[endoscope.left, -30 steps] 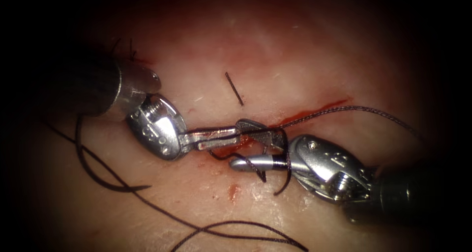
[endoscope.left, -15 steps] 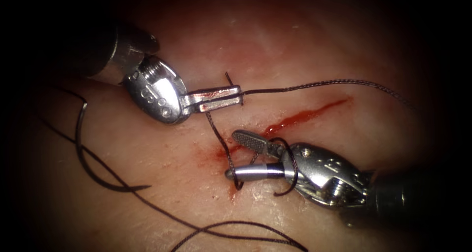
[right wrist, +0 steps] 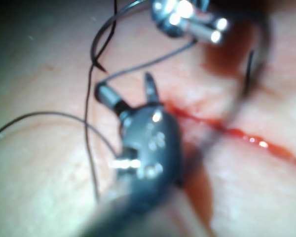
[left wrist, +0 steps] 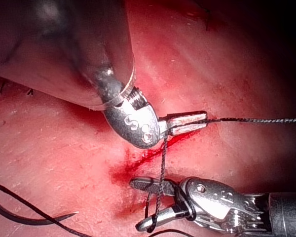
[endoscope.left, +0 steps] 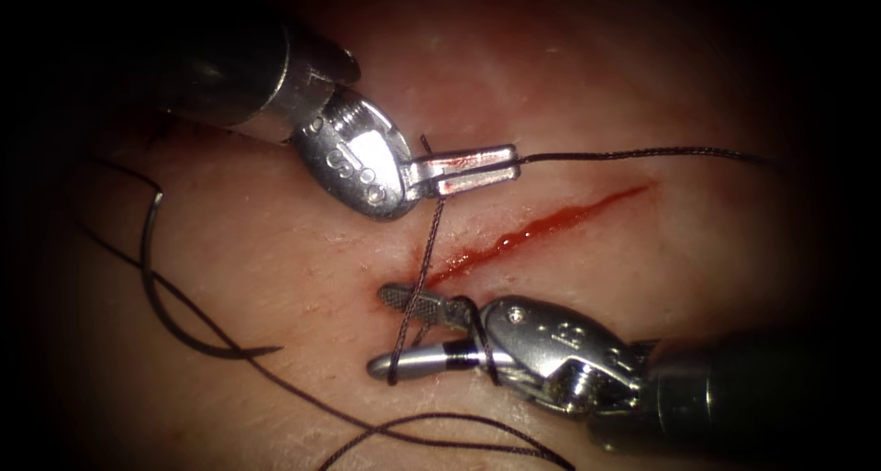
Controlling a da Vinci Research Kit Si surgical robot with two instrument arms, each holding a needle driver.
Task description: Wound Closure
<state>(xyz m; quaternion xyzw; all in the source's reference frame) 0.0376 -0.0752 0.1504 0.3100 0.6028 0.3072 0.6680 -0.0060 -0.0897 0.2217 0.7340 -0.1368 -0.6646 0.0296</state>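
**Q:** How do the two arms sit over the tissue (endoscope.left: 303, 251)?

**A:** The left tool (endoscope.left: 473, 170) comes in from the far left, its shaft angled down toward the right and its jaws pointing right, on the far side of the cut (endoscope.left: 541, 228). The right tool (endoscope.left: 404, 329) enters from the near right and points left, on the near side of the cut's left end.

**Q:** What does each one hold?

**A:** The left tool's jaws are clenched on the thread (endoscope.left: 633, 152), which runs taut from their tip off to the right. Another strand drops from those jaws across the cut and loops around the right tool's jaws. Those jaws are parted in a narrow V and grasp nothing; the thread only wraps around them.

**Q:** And the needle?

**A:** The needle (endoscope.left: 161, 301) lies free on the tissue at the left, well apart from both tools and out of the tissue, with slack thread trailing across the near side. Red fluid (endoscope.left: 569, 216) fills the cut.
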